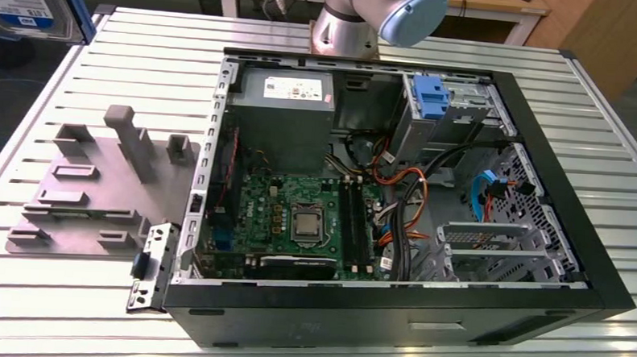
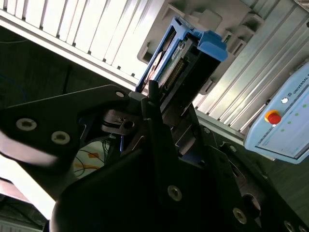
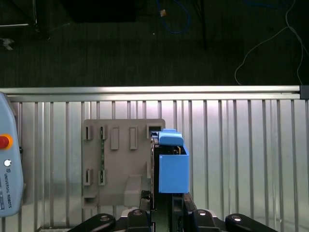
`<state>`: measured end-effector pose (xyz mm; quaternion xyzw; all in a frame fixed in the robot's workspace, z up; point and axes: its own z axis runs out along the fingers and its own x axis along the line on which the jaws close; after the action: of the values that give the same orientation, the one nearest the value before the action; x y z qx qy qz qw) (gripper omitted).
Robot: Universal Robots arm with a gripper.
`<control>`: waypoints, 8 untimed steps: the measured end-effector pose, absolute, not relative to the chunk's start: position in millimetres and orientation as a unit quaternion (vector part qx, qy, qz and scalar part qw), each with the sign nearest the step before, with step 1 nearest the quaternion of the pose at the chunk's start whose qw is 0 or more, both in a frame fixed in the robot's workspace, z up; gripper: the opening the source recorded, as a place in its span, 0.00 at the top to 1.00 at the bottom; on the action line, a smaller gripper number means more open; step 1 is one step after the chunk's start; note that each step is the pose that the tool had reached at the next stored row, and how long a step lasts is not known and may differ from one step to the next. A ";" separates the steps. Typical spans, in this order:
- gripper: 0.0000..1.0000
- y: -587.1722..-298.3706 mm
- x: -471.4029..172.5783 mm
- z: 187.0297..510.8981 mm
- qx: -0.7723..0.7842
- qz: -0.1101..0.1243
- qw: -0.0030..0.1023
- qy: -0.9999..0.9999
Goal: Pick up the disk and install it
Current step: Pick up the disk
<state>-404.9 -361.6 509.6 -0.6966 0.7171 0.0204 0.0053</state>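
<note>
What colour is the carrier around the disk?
The disk carrier is blue, clearest in the first wrist view.

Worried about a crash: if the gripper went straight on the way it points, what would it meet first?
The gripper grips the disk, which leads; it would probably reach the grey fixture plate near its edge, or the slatted table beside it. Depth is unclear.

My gripper (image 3: 166, 205) holds the disk (image 3: 172, 164) over the edge of the fixture block (image 3: 120, 164). The block lies on the table (image 1: 601, 118), on the exterior view's left of the computer case (image 1: 605, 264).
</note>
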 end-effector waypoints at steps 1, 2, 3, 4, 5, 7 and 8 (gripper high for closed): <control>0.65 -361.7 -404.1 509.6 -0.697 0.020 0.005 0.717; 0.65 -361.7 -402.7 509.6 -0.697 0.020 0.005 0.717; 0.65 -361.7 -401.0 509.6 -0.697 0.020 0.005 0.717; 0.65 -361.7 -399.0 509.6 -0.697 0.020 0.005 0.717; 0.65 -361.7 -396.9 509.6 -0.697 0.020 0.005 0.717; 0.65 -361.7 -392.0 509.6 -0.697 0.020 0.005 0.717; 0.65 -361.7 -389.5 509.6 -0.697 0.020 0.005 0.717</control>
<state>-389.5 -361.7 509.6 -0.6967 0.7171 0.0204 0.0052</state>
